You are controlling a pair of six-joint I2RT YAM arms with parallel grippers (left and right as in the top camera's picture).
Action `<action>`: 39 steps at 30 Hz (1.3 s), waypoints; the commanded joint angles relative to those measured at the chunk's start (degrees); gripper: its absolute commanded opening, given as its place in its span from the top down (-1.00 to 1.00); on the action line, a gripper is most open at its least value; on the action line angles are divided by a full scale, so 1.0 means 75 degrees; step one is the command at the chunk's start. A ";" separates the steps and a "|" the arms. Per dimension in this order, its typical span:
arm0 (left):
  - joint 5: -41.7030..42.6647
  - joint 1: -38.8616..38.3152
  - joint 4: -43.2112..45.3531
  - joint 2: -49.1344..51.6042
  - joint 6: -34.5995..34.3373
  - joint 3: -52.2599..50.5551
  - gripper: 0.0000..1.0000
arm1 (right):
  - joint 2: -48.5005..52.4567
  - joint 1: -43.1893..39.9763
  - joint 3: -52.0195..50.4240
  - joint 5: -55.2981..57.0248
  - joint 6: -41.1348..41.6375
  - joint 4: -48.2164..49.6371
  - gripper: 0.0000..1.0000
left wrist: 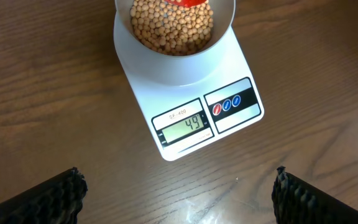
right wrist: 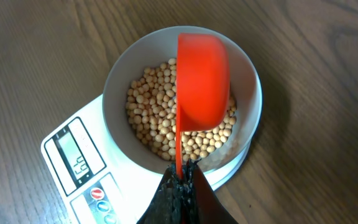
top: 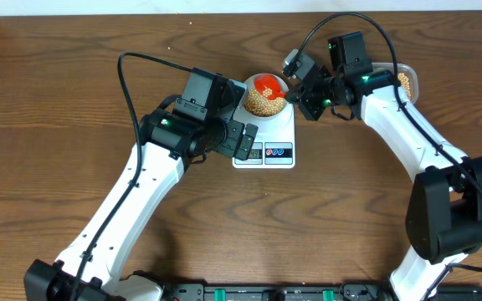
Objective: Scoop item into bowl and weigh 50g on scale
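Observation:
The pale bowl (top: pixel 249 94) stands on the white scale (top: pixel 274 134) and holds many beige beans (top: pixel 259 104). In the left wrist view the scale (left wrist: pixel 185 106) reads 49, with the bowl (left wrist: pixel 173 59) and beans (left wrist: pixel 173 28) above it. My right gripper (right wrist: pixel 180 180) is shut on the handle of an orange scoop (right wrist: pixel 201 84), tilted on its side over the beans (right wrist: pixel 151 121) in the bowl (right wrist: pixel 120 87); the scoop shows overhead (top: pixel 266 84). My right gripper (top: pixel 308 94) is right of the bowl. My left gripper (left wrist: pixel 179 193) is open, empty, hovering over the scale's left edge.
A clear plastic tub (top: pixel 408 81) with more beans sits at the back right, partly hidden behind the right arm. The left arm's wrist (top: pixel 216 125) lies close against the scale's left side. Bare wooden table (top: pixel 57 100) extends left.

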 commanded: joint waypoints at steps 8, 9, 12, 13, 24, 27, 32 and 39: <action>-0.0102 0.0029 0.0003 -0.0029 -0.0003 -0.0073 -0.95 | -0.0248 0.0064 0.0137 -0.0079 -0.0268 0.0044 0.98; -0.0102 0.0029 0.0003 -0.0029 -0.0003 -0.0073 -0.95 | -0.0248 0.0064 0.0137 -0.0079 -0.0271 0.0073 0.98; -0.0102 0.0029 0.0003 -0.0029 -0.0003 -0.0073 -0.96 | -0.0248 0.0064 0.0137 -0.0079 -0.0405 0.0140 0.98; -0.0102 0.0029 0.0003 -0.0029 -0.0003 -0.0073 -0.96 | -0.0248 0.0064 0.0137 -0.0076 -0.0405 0.0154 0.98; -0.0102 0.0029 0.0003 -0.0029 -0.0003 -0.0073 -0.96 | -0.0248 0.0064 0.0137 -0.0079 -0.0574 0.0152 0.98; -0.0102 0.0029 0.0003 -0.0029 -0.0003 -0.0073 -0.96 | -0.0248 0.0064 0.0137 -0.0079 -0.0574 0.0143 0.98; -0.0102 0.0029 0.0003 -0.0029 -0.0003 -0.0073 -0.95 | -0.0248 0.0064 0.0134 -0.0076 -0.0574 0.0160 0.98; -0.0102 0.0029 0.0003 -0.0029 -0.0003 -0.0073 -0.95 | -0.0248 0.0058 0.0134 -0.0079 -0.0571 0.0201 0.98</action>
